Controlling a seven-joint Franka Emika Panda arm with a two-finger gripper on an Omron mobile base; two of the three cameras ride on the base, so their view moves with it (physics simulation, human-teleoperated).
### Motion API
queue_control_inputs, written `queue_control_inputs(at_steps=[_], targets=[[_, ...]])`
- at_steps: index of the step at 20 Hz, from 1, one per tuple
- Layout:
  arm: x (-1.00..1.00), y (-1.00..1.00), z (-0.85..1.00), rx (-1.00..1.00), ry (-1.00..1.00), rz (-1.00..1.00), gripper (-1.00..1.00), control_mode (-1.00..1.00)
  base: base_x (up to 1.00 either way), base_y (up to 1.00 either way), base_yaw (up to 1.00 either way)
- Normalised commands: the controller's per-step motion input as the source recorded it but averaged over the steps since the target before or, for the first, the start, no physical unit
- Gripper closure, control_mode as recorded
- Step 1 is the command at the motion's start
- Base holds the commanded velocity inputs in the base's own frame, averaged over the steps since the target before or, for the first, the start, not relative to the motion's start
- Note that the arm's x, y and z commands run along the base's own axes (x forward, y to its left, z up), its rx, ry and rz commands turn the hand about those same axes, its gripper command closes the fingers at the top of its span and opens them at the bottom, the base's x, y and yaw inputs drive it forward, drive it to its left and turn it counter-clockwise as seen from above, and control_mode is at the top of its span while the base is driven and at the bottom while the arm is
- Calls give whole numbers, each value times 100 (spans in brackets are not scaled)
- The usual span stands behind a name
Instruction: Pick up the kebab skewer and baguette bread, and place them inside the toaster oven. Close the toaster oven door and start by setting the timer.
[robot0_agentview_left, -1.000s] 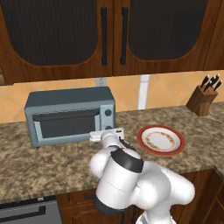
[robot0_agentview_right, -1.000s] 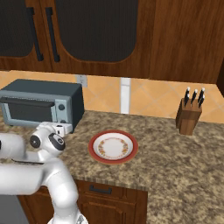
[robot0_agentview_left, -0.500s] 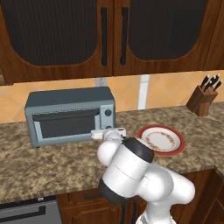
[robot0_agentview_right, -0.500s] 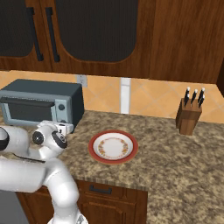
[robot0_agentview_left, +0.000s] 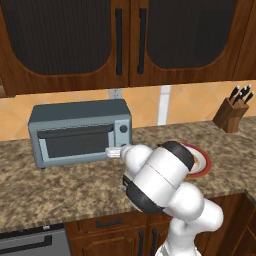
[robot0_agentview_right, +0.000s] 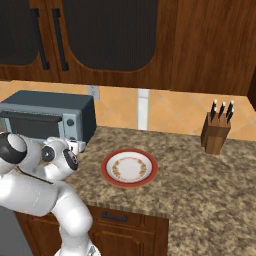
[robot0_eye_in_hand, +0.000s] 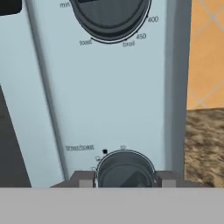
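Observation:
The grey-blue toaster oven stands on the counter against the back wall. The toaster oven door is up and closed, its dark window facing me. My gripper is pressed up to the control panel at the oven's right end. In the hand view the two fingertips sit tight against either side of the lower timer knob, shut on it. A larger upper knob lies above. The kebab skewer and baguette bread are out of view.
A red-rimmed white plate lies bare on the granite counter right of the oven. A wooden knife block stands at the far right by the wall. Dark wall cabinets hang above.
The jaws have narrowed from wide apart until they rest against the lower knob. The arm's elbow has swung up and to the right while the hand stayed at the panel.

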Motion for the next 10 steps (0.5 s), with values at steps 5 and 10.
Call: queue_control_inputs(at_steps=[5,10], targets=[[1,-17,0,11,-5,15,100,-100,0,0,0],[0,1,0,1,0,4,100,-100,0,0,0]])
